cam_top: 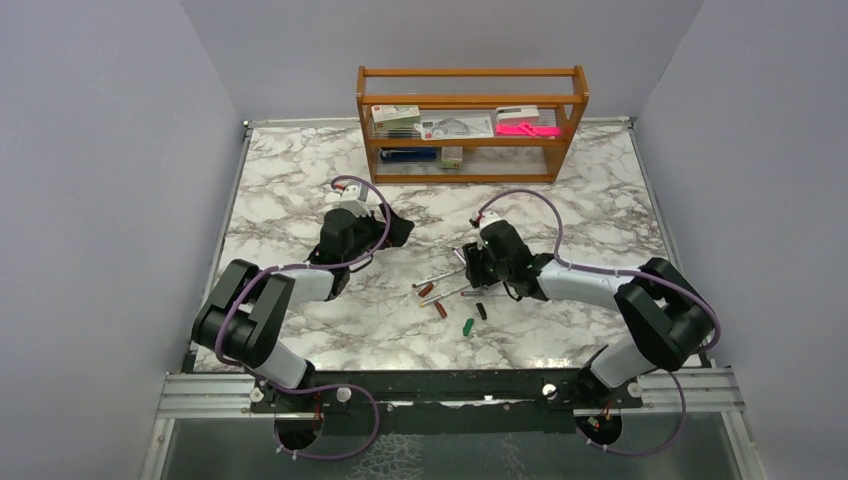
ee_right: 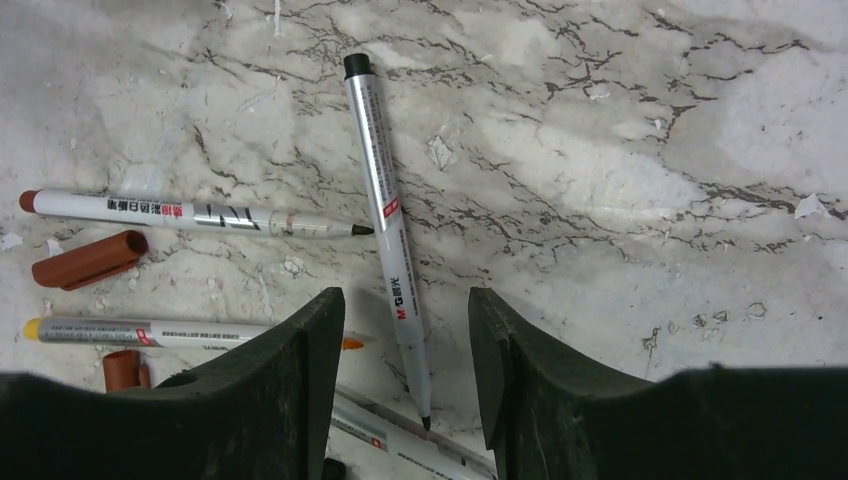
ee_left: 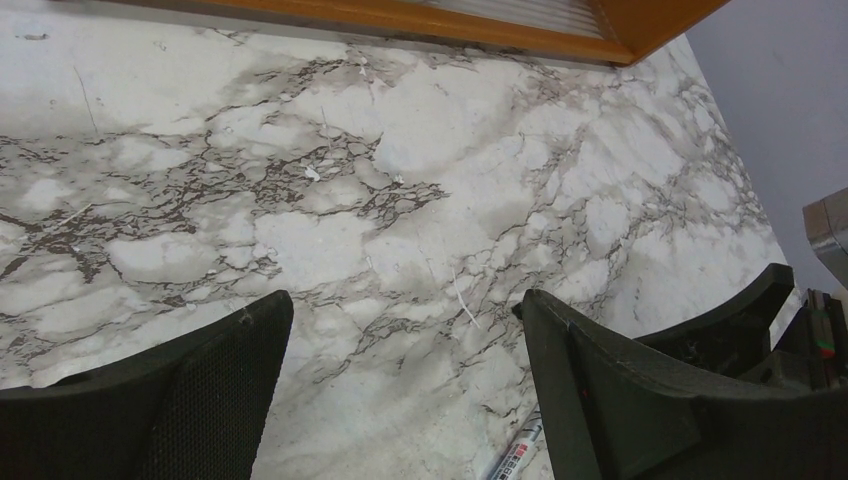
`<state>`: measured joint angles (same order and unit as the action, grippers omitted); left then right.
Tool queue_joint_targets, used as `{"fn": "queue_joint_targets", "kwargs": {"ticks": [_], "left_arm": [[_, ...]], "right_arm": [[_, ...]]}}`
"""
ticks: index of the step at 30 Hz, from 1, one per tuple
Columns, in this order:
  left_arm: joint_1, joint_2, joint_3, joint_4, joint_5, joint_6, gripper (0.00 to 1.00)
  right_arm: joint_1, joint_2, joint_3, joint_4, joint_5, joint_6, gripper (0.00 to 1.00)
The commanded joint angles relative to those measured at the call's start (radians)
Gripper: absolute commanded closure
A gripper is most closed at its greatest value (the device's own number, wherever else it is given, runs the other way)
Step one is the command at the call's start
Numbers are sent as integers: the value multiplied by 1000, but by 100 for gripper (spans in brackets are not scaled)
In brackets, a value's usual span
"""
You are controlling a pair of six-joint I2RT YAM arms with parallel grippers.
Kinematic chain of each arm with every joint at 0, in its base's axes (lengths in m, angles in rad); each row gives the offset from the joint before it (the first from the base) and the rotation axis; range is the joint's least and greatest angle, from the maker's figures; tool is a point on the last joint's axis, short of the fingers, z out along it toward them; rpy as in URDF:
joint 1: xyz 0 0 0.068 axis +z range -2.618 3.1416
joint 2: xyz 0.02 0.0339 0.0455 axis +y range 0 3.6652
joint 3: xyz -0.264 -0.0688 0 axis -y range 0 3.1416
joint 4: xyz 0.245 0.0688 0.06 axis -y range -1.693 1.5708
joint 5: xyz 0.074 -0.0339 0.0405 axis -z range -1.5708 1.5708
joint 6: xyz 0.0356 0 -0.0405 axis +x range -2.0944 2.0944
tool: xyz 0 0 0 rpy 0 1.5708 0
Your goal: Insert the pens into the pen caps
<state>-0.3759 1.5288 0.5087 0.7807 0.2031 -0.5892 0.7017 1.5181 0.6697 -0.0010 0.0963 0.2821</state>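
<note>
Marble table [cam_top: 300, 180] fills the overhead view, with a wooden shelf [cam_top: 470, 100] standing at its far edge. The left pincer [ee_left: 405, 310] hangs wide open over bare marble, well left of the clutter and holding nothing. Only a pen barrel [ee_left: 515, 455] shows at the bottom edge of its wrist camera. The right pincer [ee_right: 403, 300] sits low over the scattered pens [cam_top: 437, 278] near the middle of the table. Its jaws are apart, one on each side of the black-ended pen [ee_right: 385, 210], and neither appears to touch it. That pen lies flat on the marble, its bare writing tip pointing back toward the pincer. Beside it lie a red-ended pen [ee_right: 180, 215], a yellow-ended pen [ee_right: 150, 333] and a fourth pen [ee_right: 400, 440] partly hidden under the fingers, all of them uncapped. The caps lie loose close by: one red-brown cap [ee_right: 90, 260] and a second red-brown cap [ee_right: 125, 370] among the pens, and a black cap [cam_top: 481, 310] and a green cap [cam_top: 468, 325] on the side nearer the robot. No pen sits in a cap, so the job appears to be at its first step, the pickup of the black-ended pen. The next move calls for the jaws to shut squarely on the thin barrel without rolling it away. After the lift, the matching cap would need to be steadied, likely by the idle left pincer, and the tip lined up with its small opening.
</note>
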Motion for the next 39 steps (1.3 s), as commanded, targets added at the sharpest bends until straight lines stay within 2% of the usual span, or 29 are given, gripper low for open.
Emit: {"fn": "queue_joint_targets", "kwargs": {"ticks": [1,6,16,21,24,25,29,33,39], "left_arm": [[-1,22,20,5,27,4,13],[-1,22,20,6,23,6,13],[-1,16,20,2,20,4,13],[-1,12,20,2,30,-2,13],[-1,15,24,3,46,-10,13],[-1,18,26,3,52,-12,13],[-1,27,40,4,92,-34,13],[-1,64,74,50,200,-97,14],[-23,135,100,195,345,-226,24]], "right_arm": [[14,20,35,-12,86,2,53],[20,40,60,-37,112,-6,62],[59,99,104,-77,178,5,63],[59,109,104,-82,229,34,79],[59,109,111,-94,257,41,96],[58,107,113,-100,268,43,99],[59,49,113,-105,317,41,99],[62,-75,47,13,221,-56,99],[92,-156,4,115,53,-98,99]]}}
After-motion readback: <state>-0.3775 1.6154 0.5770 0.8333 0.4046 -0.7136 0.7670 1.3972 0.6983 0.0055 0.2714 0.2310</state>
